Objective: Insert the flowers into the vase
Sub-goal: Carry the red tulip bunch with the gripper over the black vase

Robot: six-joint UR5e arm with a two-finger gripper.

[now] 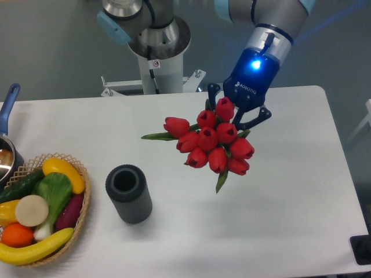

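— Gripper (237,113), what is it doing?
— Clenched on the flowers (210,142), its dark fingers reaching down behind the red buds, blue light glowing on the wrist above.
— Where are the flowers?
— Held above the white table (290,191), right of middle, heads facing the camera, one green leaf poking left and another hanging down.
— And the vase (128,193)?
— Standing upright on the table, lower left of the bunch and well apart from it, mouth open.
— Anything beyond that?
— A wicker basket (81,204) of toy fruit and vegetables just left of the vase, and a pot (7,152) with a blue handle at the far left edge.
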